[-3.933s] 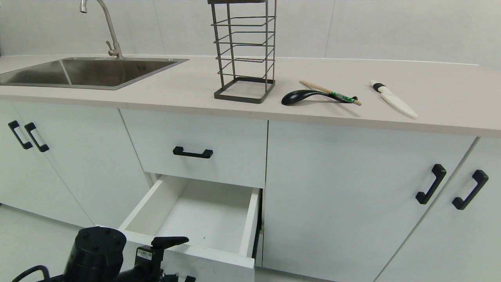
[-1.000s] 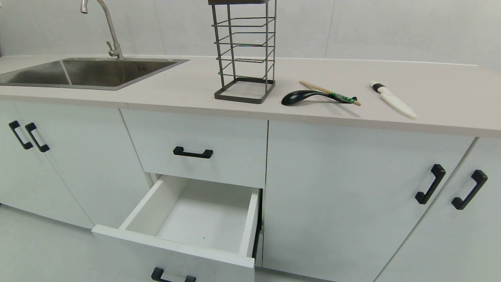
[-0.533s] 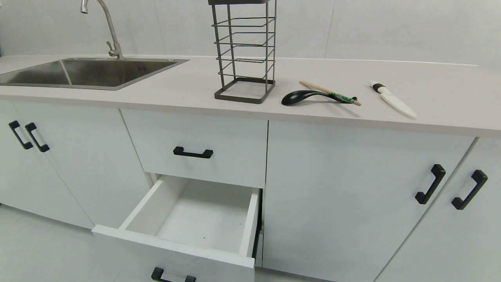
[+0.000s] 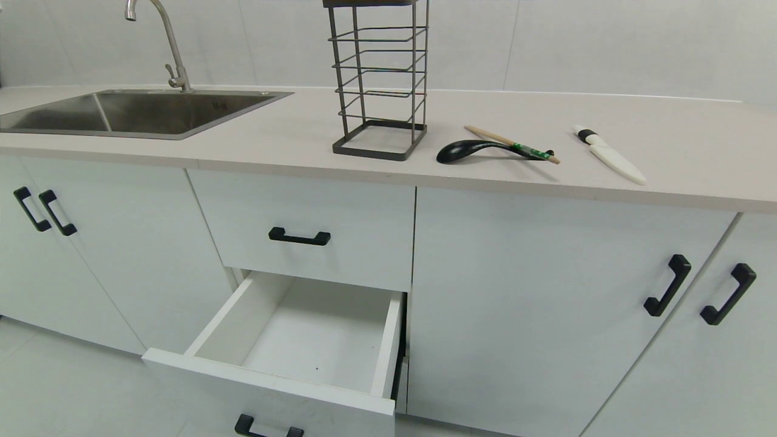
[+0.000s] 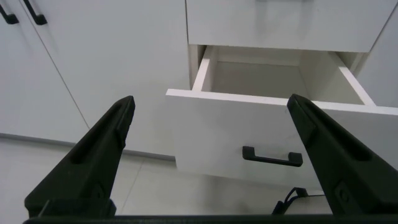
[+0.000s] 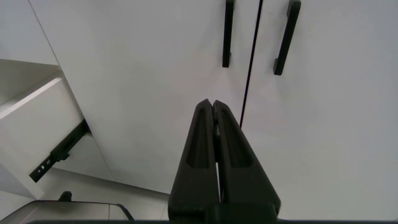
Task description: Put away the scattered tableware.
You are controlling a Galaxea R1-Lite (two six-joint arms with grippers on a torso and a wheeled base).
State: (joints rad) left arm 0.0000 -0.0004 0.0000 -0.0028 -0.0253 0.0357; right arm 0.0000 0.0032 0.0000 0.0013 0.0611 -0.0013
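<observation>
Left hand (image 5: 211,102) withdrawn from drawer (image 5: 217,134), spread wide, empty, right hand (image 6: 212,106) closed, spoon (image 4: 467,149) on countertop (image 4: 273,136) above

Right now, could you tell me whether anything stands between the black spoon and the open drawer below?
Nothing visible blocks that path. A chopstick lies across the handle of the black spoon, though, and the open drawer sits lower, left of it, uncovered.

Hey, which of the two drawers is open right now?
The lower drawer: it is pulled well out, while the upper drawer directly above it sits shut.
</observation>
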